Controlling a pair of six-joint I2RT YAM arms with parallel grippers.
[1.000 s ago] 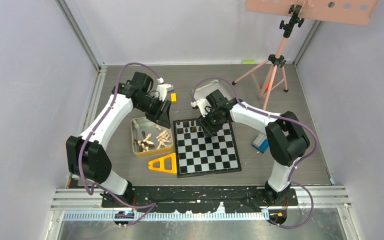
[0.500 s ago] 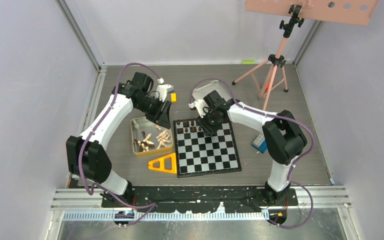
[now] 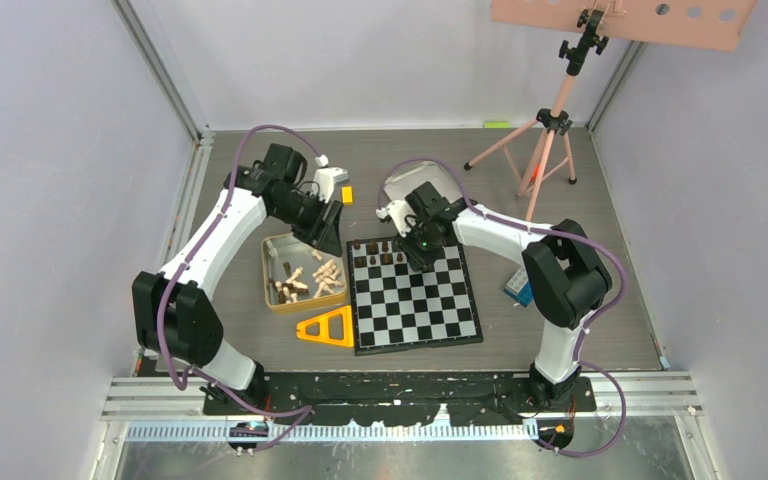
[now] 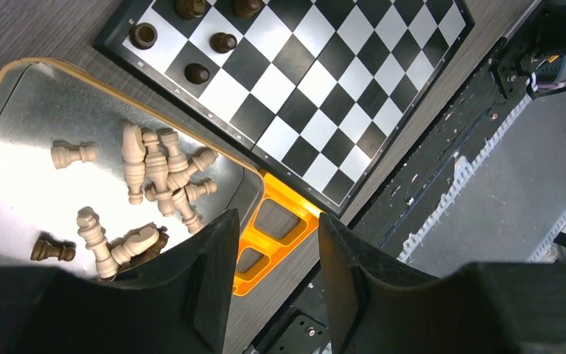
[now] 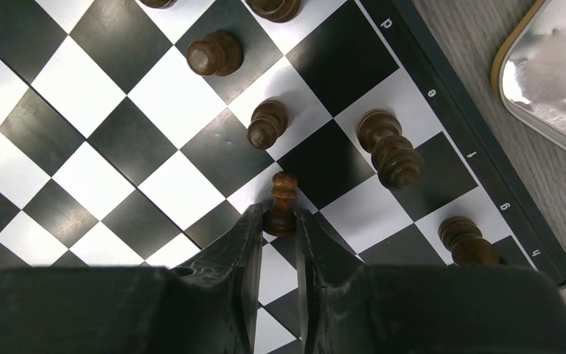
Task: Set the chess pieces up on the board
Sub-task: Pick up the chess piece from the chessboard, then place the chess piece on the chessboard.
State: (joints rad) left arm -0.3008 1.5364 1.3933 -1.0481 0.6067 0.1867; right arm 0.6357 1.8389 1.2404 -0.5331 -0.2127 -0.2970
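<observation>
The board (image 3: 415, 300) lies in the middle of the table, with several dark chess pieces (image 3: 380, 255) on its far rows. In the right wrist view my right gripper (image 5: 280, 215) is shut on the base of a dark pawn (image 5: 283, 193), which leans over a white square near the board's (image 5: 103, 125) far edge; other dark pieces (image 5: 215, 53) stand around it. My left gripper (image 4: 278, 230) hangs open and empty over the rim of the gold tin (image 4: 15, 70). Pale pieces (image 4: 158, 173) and a few dark ones lie loose in that tin.
An orange triangular frame (image 3: 328, 328) lies between the tin (image 3: 272, 270) and the board's near left corner. A silver lid (image 3: 400, 185) sits beyond the board, a yellow block (image 3: 347, 196) left of it. A tripod (image 3: 550, 130) stands at back right, a blue item (image 3: 521, 287) right of the board.
The right gripper's jaws have come together on the dark pawn, and that arm has edged slightly left. The left arm has not moved.
</observation>
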